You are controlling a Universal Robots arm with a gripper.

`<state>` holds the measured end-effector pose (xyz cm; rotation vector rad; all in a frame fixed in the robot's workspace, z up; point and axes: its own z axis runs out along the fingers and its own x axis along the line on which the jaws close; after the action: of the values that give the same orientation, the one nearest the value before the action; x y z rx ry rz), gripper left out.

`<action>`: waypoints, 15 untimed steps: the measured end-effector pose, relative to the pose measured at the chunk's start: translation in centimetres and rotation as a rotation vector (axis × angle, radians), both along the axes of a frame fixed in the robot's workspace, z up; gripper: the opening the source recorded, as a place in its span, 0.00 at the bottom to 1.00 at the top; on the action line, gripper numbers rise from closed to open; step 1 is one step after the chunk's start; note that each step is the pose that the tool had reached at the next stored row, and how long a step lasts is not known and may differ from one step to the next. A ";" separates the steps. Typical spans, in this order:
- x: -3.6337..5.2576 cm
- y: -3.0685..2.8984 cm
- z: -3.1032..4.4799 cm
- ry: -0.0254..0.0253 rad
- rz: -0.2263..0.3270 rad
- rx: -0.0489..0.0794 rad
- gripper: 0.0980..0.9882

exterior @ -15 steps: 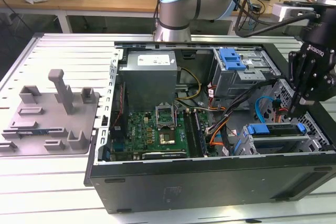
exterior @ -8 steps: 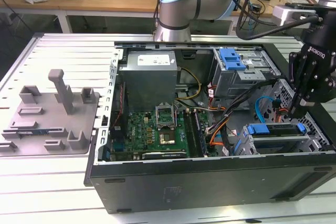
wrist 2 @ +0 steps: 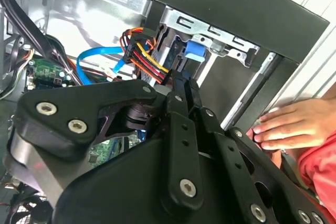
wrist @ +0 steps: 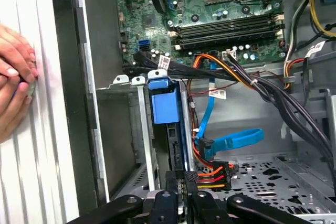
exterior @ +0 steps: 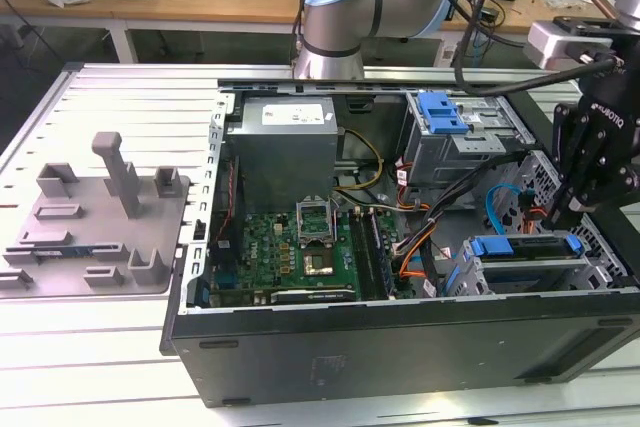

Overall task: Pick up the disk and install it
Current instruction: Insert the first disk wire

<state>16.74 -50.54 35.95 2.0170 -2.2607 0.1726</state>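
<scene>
Blue plastic frames the disk (exterior: 520,245), which sits on edge in the metal drive cage (exterior: 590,272) at the PC case's (exterior: 400,347) front corner, on the exterior view's right. From above, in the first wrist view, it's a blue tab over a thin dark edge w/ silver cage rails either side. The label face is hidden.

Count: 1 disk, 1 arm, 1 pincer (exterior: 562,219). The pincer hangs just over the disk's end, tips drawn together, clenched on something I can't make out. Can't tell if it touches the carrier. A bundle of orange, red & yellow wires (wrist: 212,174) ends right beside the tips.

Also 1 other blue piece, a ribbed latch (exterior: 440,112) on the upper cage, well apart from the disk. 1 grey box (exterior: 285,147) w/ a white sticker stands at the back of the case, 1 green board (exterior: 290,247) lies on its floor. 1 grey fixture plate (exterior: 95,217) lies on the desk (exterior: 120,107) at the exterior view's left. A person's hands rest together beside the case wall.
</scene>
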 end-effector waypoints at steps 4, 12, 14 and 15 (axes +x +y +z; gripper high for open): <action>0.00 -0.04 -0.01 0.0000 0.000 0.000 0.08; 0.28 -0.18 -0.23 0.0152 0.000 0.000 0.08; 0.33 -0.19 -0.23 0.0152 0.000 0.000 0.08; 0.34 -0.20 -0.23 0.0152 0.000 0.000 0.08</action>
<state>17.08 -50.74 35.71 2.0112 -2.2517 0.1570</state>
